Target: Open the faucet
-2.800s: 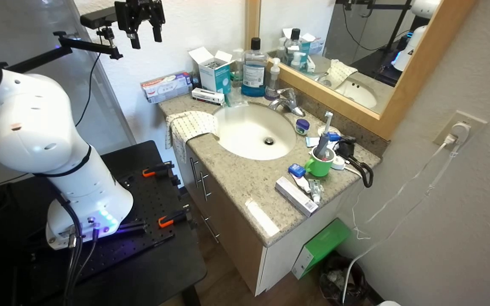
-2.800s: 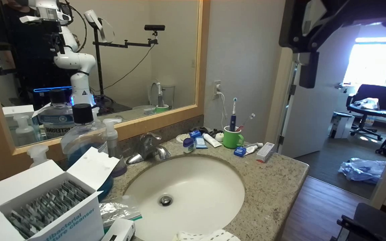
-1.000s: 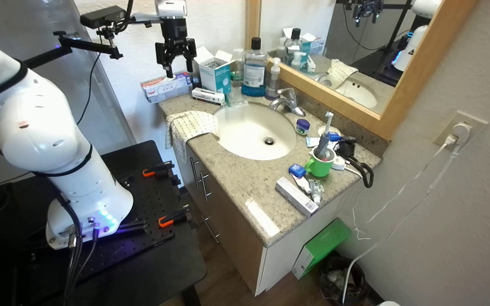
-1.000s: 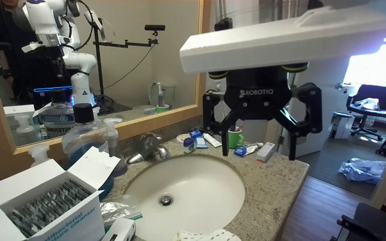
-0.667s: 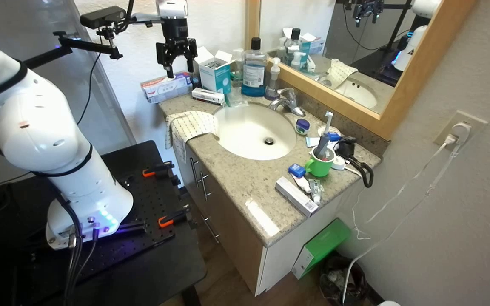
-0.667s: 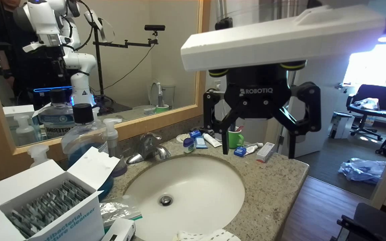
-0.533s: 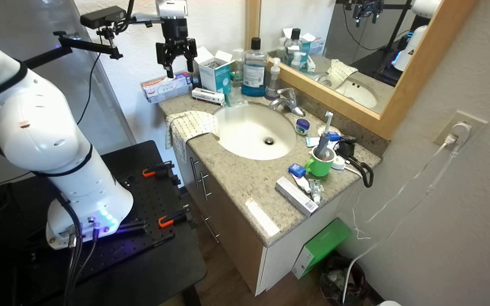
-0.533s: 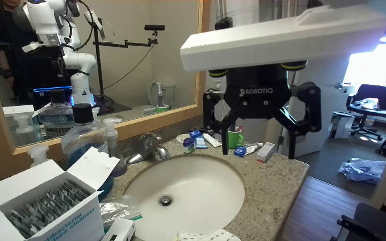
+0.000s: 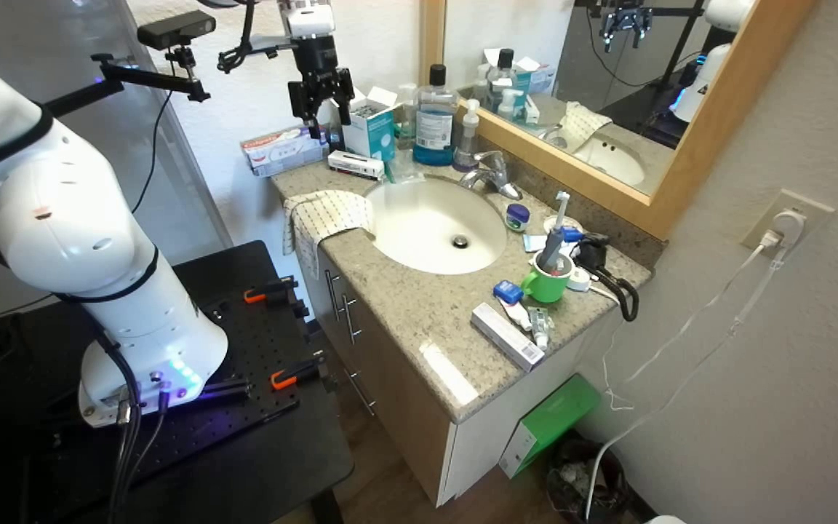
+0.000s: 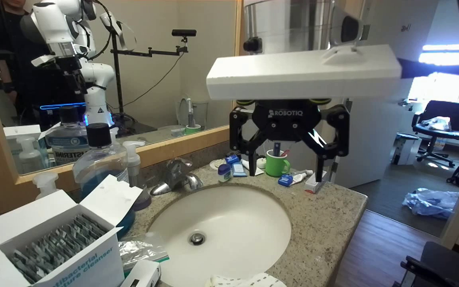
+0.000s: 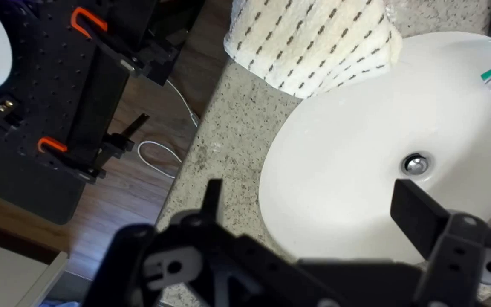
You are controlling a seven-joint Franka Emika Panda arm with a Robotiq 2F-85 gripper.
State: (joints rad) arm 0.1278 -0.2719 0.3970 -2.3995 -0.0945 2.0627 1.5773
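The small chrome faucet stands at the back rim of the sink, below the mirror, in both exterior views (image 9: pixel 495 175) (image 10: pixel 176 175). It is out of the wrist view. The oval white basin (image 9: pixel 426 225) lies in front of it and fills much of the wrist view (image 11: pixel 335 149). My gripper is open and empty in both exterior views (image 9: pixel 330 129) (image 10: pixel 285 177), pointing down, high above the counter and well apart from the faucet. In the wrist view the gripper (image 11: pixel 308 182) shows its fingers wide apart, with basin, counter, cloth, table and floor beyond them.
A blue mouthwash bottle (image 9: pixel 433 131) and a soap pump (image 9: pixel 467 138) stand beside the faucet. An open carton (image 10: pixel 90 255) is near them. A purple-lidded jar (image 10: pixel 224 172) and a green mug (image 10: pixel 276 165) stand on the faucet's other side. A patterned cloth (image 11: pixel 309 47) drapes over the basin's edge.
My gripper has come down into view and, in the last half second, shifted sideways and turned slightly, nearer the faucet. It has stayed open. The faucet and counter objects have not moved.
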